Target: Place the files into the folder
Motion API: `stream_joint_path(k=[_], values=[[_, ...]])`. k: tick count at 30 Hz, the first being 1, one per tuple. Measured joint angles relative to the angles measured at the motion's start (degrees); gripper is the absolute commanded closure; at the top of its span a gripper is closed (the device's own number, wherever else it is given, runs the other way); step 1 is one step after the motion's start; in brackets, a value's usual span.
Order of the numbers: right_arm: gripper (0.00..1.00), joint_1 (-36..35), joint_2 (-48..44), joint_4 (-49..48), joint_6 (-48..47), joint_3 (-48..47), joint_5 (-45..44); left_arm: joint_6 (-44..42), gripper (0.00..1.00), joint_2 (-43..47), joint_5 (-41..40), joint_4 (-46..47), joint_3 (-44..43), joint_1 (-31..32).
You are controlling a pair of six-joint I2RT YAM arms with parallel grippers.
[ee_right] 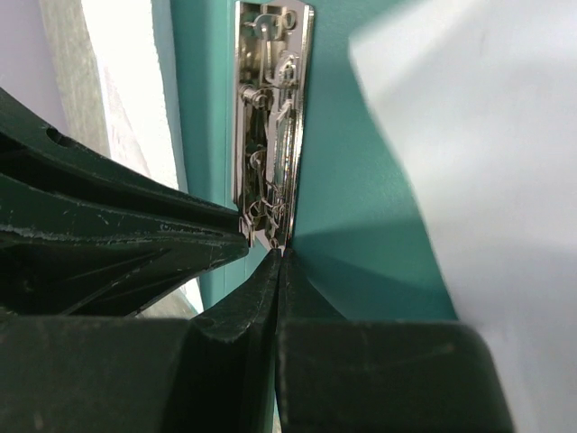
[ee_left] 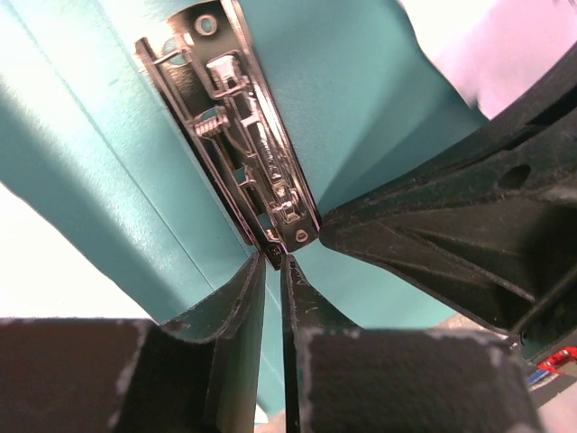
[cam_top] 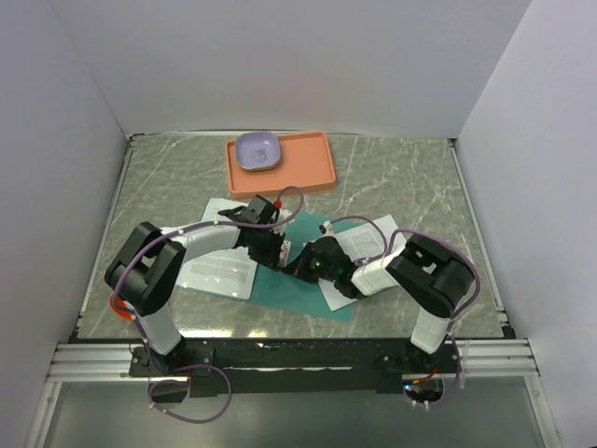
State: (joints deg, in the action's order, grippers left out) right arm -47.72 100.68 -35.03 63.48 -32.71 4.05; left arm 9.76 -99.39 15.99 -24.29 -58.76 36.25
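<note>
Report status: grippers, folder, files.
Right gripper shut, left gripper nearly closed, both at fastener. Folder open flat. Files lie beside it, none clipped.

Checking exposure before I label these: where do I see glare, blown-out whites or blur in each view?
Top external: even, soft light, sharp throughout. Left wrist: hard glints on the metal fastener; the sheet at upper right is blown out. Right wrist: the near sheet is blurred, the paper strip at left overexposed.

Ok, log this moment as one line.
left gripper: tips at fastener | right gripper: shut, at fastener | folder: open | files: unfiled
</note>
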Motion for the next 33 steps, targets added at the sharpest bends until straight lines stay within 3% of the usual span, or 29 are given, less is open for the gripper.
stream_joint_path(k=[20, 33], values=[[1.00, -0.15, 1.31, -5.22, 3.15, 2.23, -0.59, -1.86, 0.86, -0.63, -0.63, -2.01, -2.05, 1.73], [1.00, -1.40, 1.33, -6.45, 3.76, 3.06, -0.13, -2.05, 0.85, 5.57, 8.48, -8.24, -15.08, 1.40]])
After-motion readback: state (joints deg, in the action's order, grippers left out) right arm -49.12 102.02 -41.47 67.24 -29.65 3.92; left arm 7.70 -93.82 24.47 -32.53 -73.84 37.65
